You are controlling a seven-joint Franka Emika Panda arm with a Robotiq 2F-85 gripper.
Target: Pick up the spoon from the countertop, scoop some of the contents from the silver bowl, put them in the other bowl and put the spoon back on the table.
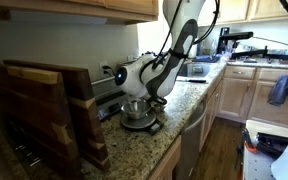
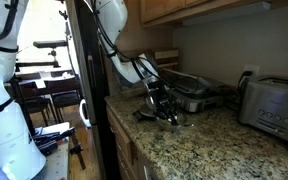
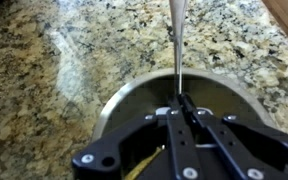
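Granite countertop [image 3: 44, 60], speckled beige and brown, fills most of your wrist view. The lower part of that view is blocked by the black gripper [image 3: 181, 100].

Its jaws are pressed together, pinching the thin metal handle of the spoon [image 3: 178, 50]. The handle runs straight up the picture and is cut off at the top edge. You cannot see the scooping end, which is hidden under the gripper body.

The silver bowl [image 3: 129, 105] sits on the granite directly below the tool. Only its far rim and part of its inner wall show, because the frame's bottom edge and the gripper cover the rest. A pale yellowish scrap [image 3: 139, 170] shows between the linkages, inside the bowl. It is too blurred for you to tell what it is or how much of it there is.

In one exterior view the arm reaches down into this bowl, and the wrist hides what is inside.

In an exterior view, a second metal dish [image 2: 191, 96] stands next to the bowl, and its contents are out of sight. A toaster [image 2: 274, 110] stands well apart along the wall. In an exterior view, dark wooden boards [image 1: 44, 110] crowd the foreground and cut off that end of the counter.
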